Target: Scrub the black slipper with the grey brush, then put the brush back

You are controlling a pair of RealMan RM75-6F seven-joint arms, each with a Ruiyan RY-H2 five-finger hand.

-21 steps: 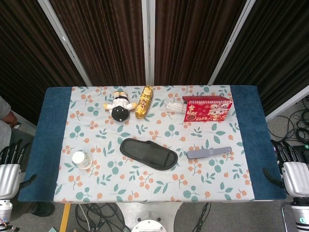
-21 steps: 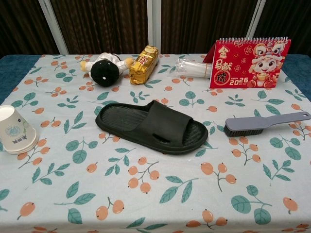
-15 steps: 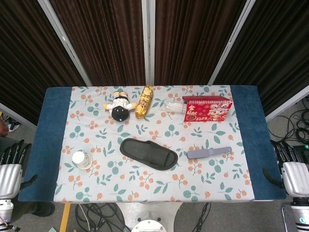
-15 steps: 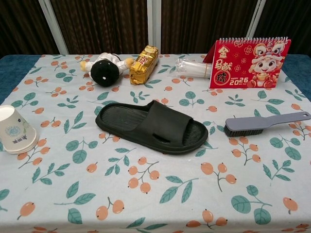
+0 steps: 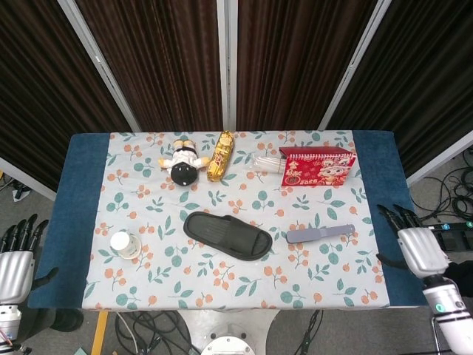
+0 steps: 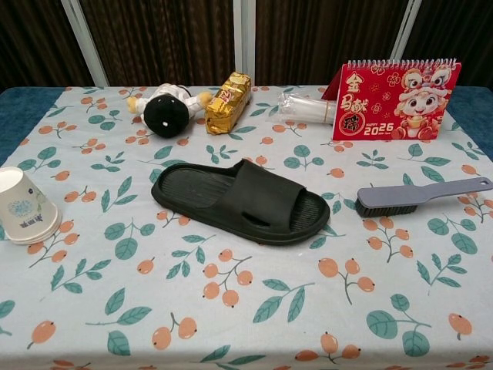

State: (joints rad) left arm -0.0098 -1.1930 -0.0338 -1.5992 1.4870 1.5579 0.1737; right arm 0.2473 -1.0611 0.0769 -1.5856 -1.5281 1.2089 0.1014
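Right hand (image 5: 415,246) has shifted up and inward vs the earlier head view, now over the blue cloth strip at the frame's lower right edge; fingers spread, nothing in it. Left hand (image 5: 16,260) sits a bit lower at the lower left edge, off the table (image 5: 77,192), fingers apart and pointing up, also empty. Neither hand shows in the chest view.

Objects unmoved. Black slipper (image 5: 228,234) lies flat at centre frame, toe end toward the right. Grey brush (image 5: 319,234) lies just right of it, apart from it, bristles down w/ the head toward the slipper and the handle toward the right. Nothing touches the brush.

Upper part of frame, left to right: plush doll (image 5: 183,160), gold foil pack (image 5: 220,155), clear plastic wrap bundle (image 5: 264,163), red desk calendar (image 5: 316,166) standing upright. Paper cup (image 5: 125,244) upside down at centre left, well apart from the slipper.
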